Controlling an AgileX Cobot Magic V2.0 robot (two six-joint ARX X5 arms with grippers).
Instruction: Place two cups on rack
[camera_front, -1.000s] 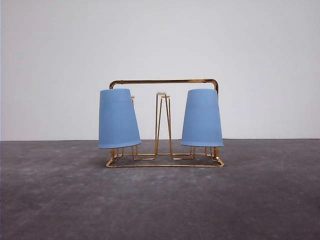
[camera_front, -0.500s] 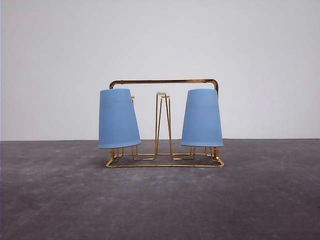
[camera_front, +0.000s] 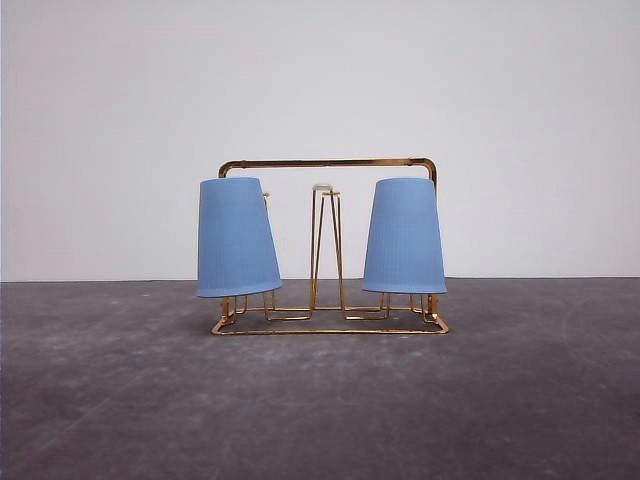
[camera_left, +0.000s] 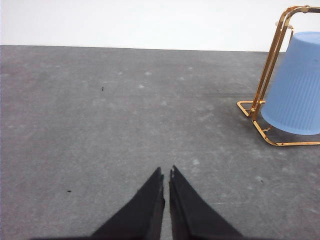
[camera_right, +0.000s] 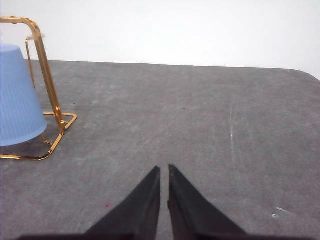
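Note:
The gold wire rack (camera_front: 330, 162) stands in the middle of the grey table. Two light blue ribbed cups hang upside down on its pegs: the left cup (camera_front: 235, 237) leans slightly, the right cup (camera_front: 404, 236) sits straighter. Between them, thin middle pegs (camera_front: 325, 245) carry nothing. My left gripper (camera_left: 166, 173) is shut, low over bare table, with the rack (camera_left: 272, 55) and one cup (camera_left: 297, 85) some way off to its side. My right gripper (camera_right: 164, 170) is also shut and holds nothing; the rack (camera_right: 45, 65) and the other cup (camera_right: 15, 97) lie off to its side.
A plain white wall (camera_front: 320, 80) backs the table (camera_front: 320, 400). The grey tabletop runs open in front of the rack and to both sides of it. In the right wrist view the table's rounded corner (camera_right: 307, 72) shows.

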